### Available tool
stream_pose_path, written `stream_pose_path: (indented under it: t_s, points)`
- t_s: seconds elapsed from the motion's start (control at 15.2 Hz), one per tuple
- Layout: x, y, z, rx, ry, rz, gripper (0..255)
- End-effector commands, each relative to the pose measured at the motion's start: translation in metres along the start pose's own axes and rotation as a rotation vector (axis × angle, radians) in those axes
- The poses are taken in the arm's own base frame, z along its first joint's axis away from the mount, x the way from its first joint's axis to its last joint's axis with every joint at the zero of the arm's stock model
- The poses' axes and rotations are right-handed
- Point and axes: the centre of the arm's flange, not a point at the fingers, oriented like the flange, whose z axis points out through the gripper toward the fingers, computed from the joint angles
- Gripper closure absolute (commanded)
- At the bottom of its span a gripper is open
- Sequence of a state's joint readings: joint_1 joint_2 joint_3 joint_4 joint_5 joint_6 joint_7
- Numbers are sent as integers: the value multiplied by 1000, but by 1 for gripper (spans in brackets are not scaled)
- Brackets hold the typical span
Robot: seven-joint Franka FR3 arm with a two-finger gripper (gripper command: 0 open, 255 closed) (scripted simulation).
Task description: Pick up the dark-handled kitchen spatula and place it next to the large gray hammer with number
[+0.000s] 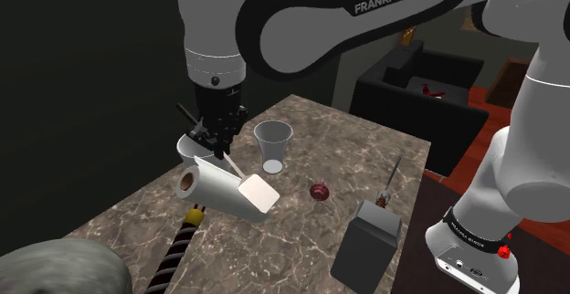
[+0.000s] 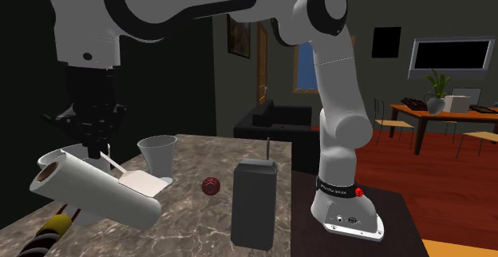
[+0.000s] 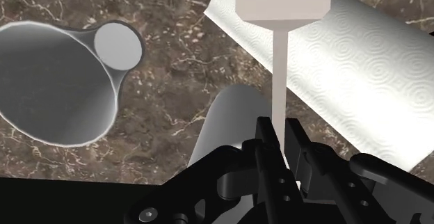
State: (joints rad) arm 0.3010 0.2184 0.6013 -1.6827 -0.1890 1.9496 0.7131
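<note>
My gripper [image 1: 224,151] [image 2: 100,148] [image 3: 282,142] is shut on the spatula's thin pale shaft, holding it in the air above the marble table [image 1: 301,237]. The spatula's white blade [image 1: 258,192] [image 2: 144,182] [image 3: 282,0] hangs over a paper towel roll [image 1: 219,190] [image 3: 362,69]. Its dark handle [image 1: 187,114] sticks out behind the fingers. The hammer lies at the near corner in the shoulder view's lower left, with a big gray head [image 1: 55,269] and a dark striped handle with a yellow band [image 1: 175,246] [image 2: 48,230]. The handle end lies just below the roll.
A clear cup [image 1: 273,144] [image 2: 157,153] [image 3: 55,83] stands beyond the roll. A pale rounded object [image 1: 190,146] [image 3: 226,125] lies under the gripper. A small red ball [image 1: 319,193], a dark box [image 1: 367,245] [image 2: 255,203] and a thin tool [image 1: 391,178] sit toward the stand.
</note>
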Motion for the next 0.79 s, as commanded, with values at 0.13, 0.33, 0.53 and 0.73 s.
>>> stream_pose_path:
  t_s: [0.13,0.33,0.53,0.73]
  points:
    - [0,4,44,-13,-38,4,255]
    - [-2,4,60,-13,-38,4,255]
    - [-4,4,76,-13,-38,4,255]
    - [-5,4,92,-13,-38,4,255]
